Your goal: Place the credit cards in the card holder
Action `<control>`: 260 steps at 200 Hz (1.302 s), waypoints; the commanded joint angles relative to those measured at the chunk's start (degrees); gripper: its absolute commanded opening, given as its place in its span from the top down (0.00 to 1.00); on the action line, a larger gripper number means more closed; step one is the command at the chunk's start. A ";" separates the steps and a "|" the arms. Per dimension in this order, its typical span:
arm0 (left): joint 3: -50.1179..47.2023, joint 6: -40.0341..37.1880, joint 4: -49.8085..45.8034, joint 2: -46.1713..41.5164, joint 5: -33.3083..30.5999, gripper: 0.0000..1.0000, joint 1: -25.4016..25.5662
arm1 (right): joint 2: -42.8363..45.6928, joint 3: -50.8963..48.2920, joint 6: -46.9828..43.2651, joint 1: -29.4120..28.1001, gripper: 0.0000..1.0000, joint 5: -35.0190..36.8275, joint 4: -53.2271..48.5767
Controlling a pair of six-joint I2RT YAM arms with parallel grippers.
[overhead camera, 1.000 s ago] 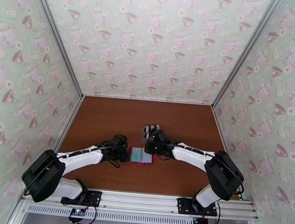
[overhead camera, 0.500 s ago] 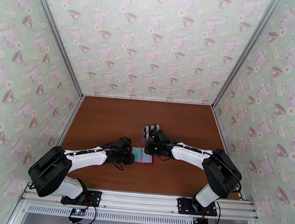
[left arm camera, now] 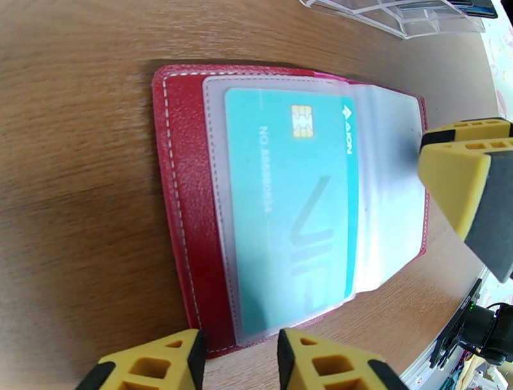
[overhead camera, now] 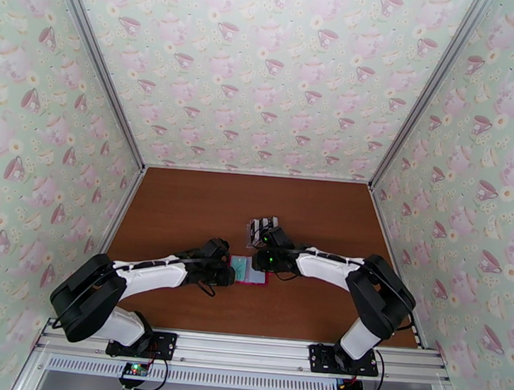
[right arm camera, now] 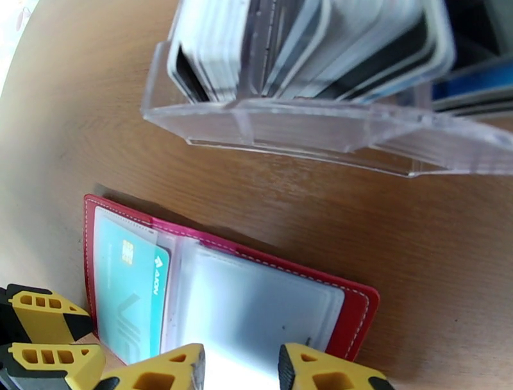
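Nearest us, our left gripper (left arm camera: 237, 359) hovers at the 9 o'clock edge of the card holder (left arm camera: 183, 192), its yellow jaws partly parted with nothing between them. The red card holder lies open and flat in the middle of the table (overhead camera: 185, 208). A teal credit card (left arm camera: 288, 205) is slid into its left frosted sleeve (left arm camera: 391, 192). At the holder's 1 o'clock, our right gripper (right arm camera: 240, 365) sits over the empty right sleeve, jaws likewise partly apart and gripping nothing. Farther out at 12 o'clock, the clear plastic stand (right arm camera: 308, 128) holds more cards (right arm camera: 211, 38) upright.
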State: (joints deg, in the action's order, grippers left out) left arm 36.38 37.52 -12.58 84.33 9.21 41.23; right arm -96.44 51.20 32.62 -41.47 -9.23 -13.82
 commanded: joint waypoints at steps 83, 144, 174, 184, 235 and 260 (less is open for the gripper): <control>-1.92 -0.37 -1.57 1.23 -1.61 0.55 -0.47 | -2.35 0.90 -1.51 0.37 0.64 0.36 0.25; -1.86 -0.52 -0.07 1.71 -0.13 0.49 -0.52 | -2.61 -0.46 0.61 -1.73 0.65 -1.78 2.25; -1.75 -0.53 0.60 1.44 0.60 0.49 -0.53 | -2.98 -0.20 1.46 -3.03 0.65 -2.08 2.83; -1.67 -0.63 0.80 1.35 0.87 0.48 -0.62 | -3.07 -0.02 1.72 -3.19 0.65 -2.12 3.00; -2.19 -0.83 4.31 0.12 3.87 0.37 -0.69 | -2.43 0.27 2.86 -3.74 0.66 -3.15 4.05; -2.46 -0.87 6.25 -1.08 5.13 0.32 -0.69 | -2.26 0.39 3.57 -3.75 0.66 -3.97 4.66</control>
State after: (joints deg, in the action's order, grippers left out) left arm 35.40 37.32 -9.13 83.74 12.69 40.91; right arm -98.67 51.59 34.72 -44.69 -11.33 -10.55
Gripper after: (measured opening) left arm 0.665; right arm 0.345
